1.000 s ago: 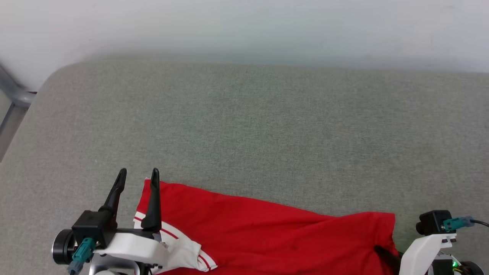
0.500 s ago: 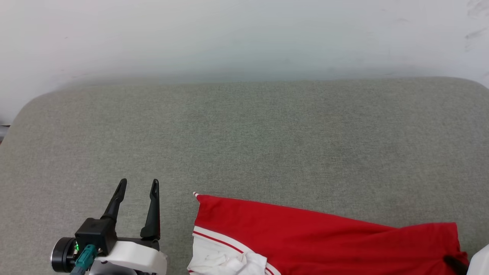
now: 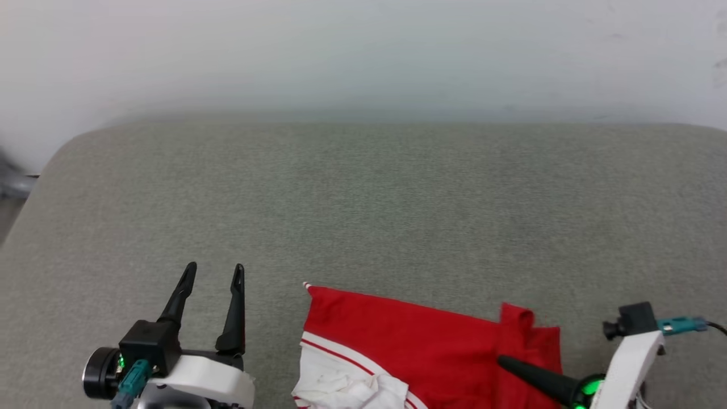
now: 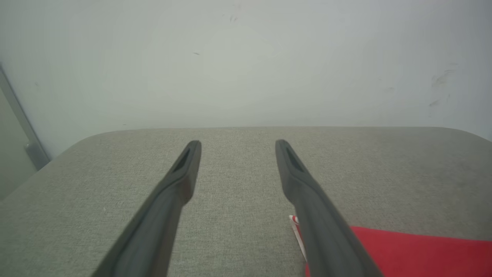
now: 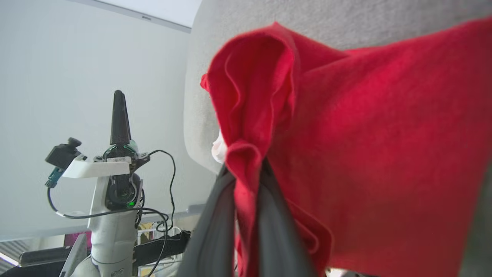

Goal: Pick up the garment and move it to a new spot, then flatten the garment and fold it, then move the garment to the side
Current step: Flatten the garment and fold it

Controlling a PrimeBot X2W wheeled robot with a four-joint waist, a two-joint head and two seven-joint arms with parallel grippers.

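The garment lies on the near part of the counter, to the right of the counter's middle. Its far side reaches toward the counter's centre and its near side runs off the bottom of the head view. We see mostly plain red cloth. At the end nearer the counter's left side there is a crumpled white sleeve edged with red and white stripes, and a small striped corner pokes out at the garment's far left tip.

At the end nearer the counter's right side, the right gripper is closed on the red cloth. In the right wrist view we see a fold of the garment pinched between the right gripper's two dark fingers. The cloth above them is bunched into a hollow ridge and raised off the counter. In the head view that raised fold shows as a small red peak.

The left gripper is over the counter's near left part, clear of the garment. Its fingers are spread wide, with nothing between them but grey counter cloth. From its own wrist view, the left gripper points toward the counter's far edge, and the red edge of the garment shows just beside one finger.

Behind the counter's far edge stands a pale wall.
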